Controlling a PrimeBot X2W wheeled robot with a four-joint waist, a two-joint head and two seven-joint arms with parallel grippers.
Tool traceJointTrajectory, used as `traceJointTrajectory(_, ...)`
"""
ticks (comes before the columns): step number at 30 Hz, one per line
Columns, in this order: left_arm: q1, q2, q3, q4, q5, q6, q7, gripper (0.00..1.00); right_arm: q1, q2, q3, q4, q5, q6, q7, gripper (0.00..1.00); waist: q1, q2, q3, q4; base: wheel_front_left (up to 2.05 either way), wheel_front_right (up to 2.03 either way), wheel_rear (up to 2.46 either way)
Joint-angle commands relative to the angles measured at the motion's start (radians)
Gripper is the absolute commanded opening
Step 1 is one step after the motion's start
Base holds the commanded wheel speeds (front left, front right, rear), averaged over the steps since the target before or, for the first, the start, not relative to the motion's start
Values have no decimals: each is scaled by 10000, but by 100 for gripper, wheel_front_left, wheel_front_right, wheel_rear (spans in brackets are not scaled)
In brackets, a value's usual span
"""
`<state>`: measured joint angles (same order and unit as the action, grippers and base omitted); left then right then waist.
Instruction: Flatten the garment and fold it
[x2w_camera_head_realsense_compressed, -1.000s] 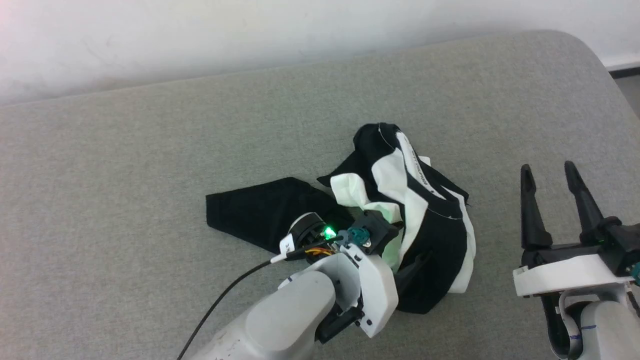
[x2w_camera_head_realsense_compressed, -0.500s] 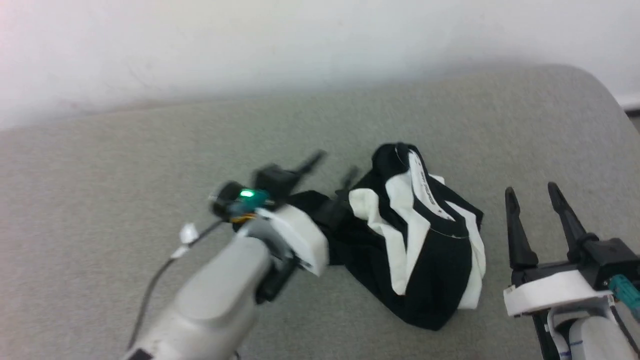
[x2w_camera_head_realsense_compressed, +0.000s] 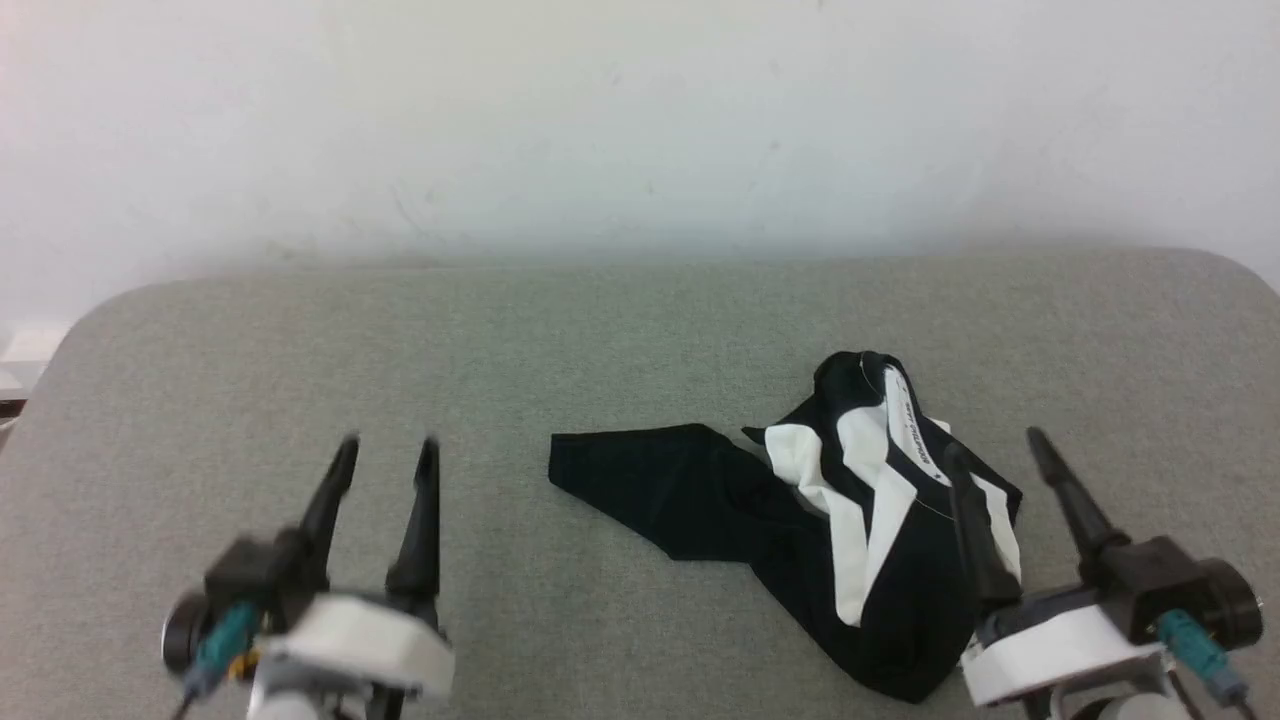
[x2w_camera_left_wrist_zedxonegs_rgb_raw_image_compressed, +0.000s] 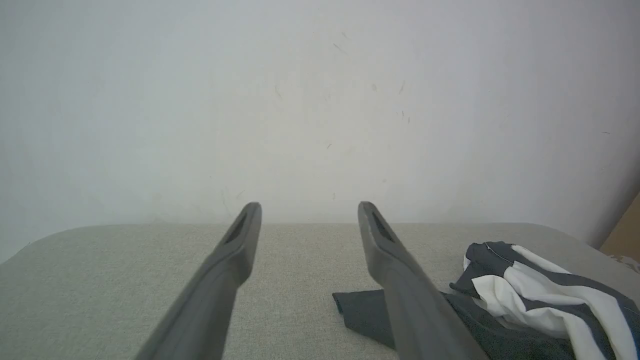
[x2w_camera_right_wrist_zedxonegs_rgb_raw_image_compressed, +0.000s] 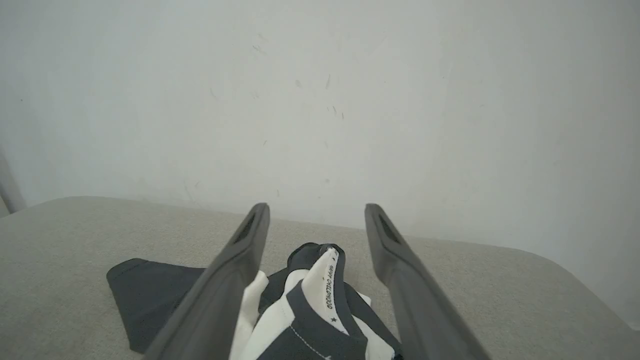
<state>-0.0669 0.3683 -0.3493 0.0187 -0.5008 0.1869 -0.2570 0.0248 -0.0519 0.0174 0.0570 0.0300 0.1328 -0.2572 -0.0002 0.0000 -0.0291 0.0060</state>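
The garment (x2w_camera_head_realsense_compressed: 860, 500) lies crumpled in a heap on the grey padded surface, right of centre, with white and black folds and a lettered collar band on top. One black sleeve (x2w_camera_head_realsense_compressed: 640, 480) stretches flat to the left. My left gripper (x2w_camera_head_realsense_compressed: 387, 447) stands open at the lower left, well clear of the cloth. My right gripper (x2w_camera_head_realsense_compressed: 993, 443) is open at the heap's right edge, its left finger in front of the cloth. In the left wrist view the left gripper (x2w_camera_left_wrist_zedxonegs_rgb_raw_image_compressed: 308, 206) holds nothing, with the garment (x2w_camera_left_wrist_zedxonegs_rgb_raw_image_compressed: 525, 295) off to its right. The right gripper (x2w_camera_right_wrist_zedxonegs_rgb_raw_image_compressed: 316, 206) frames the garment (x2w_camera_right_wrist_zedxonegs_rgb_raw_image_compressed: 305, 300) from above.
The grey padded surface (x2w_camera_head_realsense_compressed: 600, 330) has rounded corners at the far left and far right and meets a pale wall (x2w_camera_head_realsense_compressed: 640, 130) behind. Bare padding lies left of and behind the heap.
My left arm has pulled back from the garment to the lower left, jaws open. The head camera has tilted up, showing more wall. The garment lies crumpled much as before.
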Motion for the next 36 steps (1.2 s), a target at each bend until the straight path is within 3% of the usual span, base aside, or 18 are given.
traceJointTrajectory(1,173,-94,91,-72,84,47,-45,100,120,16,47,-19,-65,-21,-46,100,2,0,-103,84,0,0,0)
traceJointTrajectory(7,1787,-1077,709,-342,600,-170,-46,100,331,16,338,-128,2,-21,-46,100,2,0,-275,38,0,0,0)
traceJointTrajectory(14,2322,-1876,901,48,1139,-858,-46,100,413,16,385,-95,-36,-21,-46,100,2,0,-289,35,0,0,0)
traceJointTrajectory(21,2210,-2097,1551,56,1327,-1298,-47,100,400,16,458,-152,-160,-21,-46,100,2,0,-127,-156,0,0,0)
traceJointTrajectory(25,1951,-2034,1445,278,1293,-1613,91,100,319,16,482,-252,-233,-21,-46,100,2,0,181,-362,0,0,0)
traceJointTrajectory(29,1160,-1953,870,174,1334,-1972,1205,100,119,16,439,-406,-314,-21,-46,100,2,0,741,-592,0,0,0)
traceJointTrajectory(36,-836,-1922,-285,-68,1294,-2387,4859,100,-218,16,429,-607,-372,-21,-46,100,2,0,1768,-1130,0,0,0)
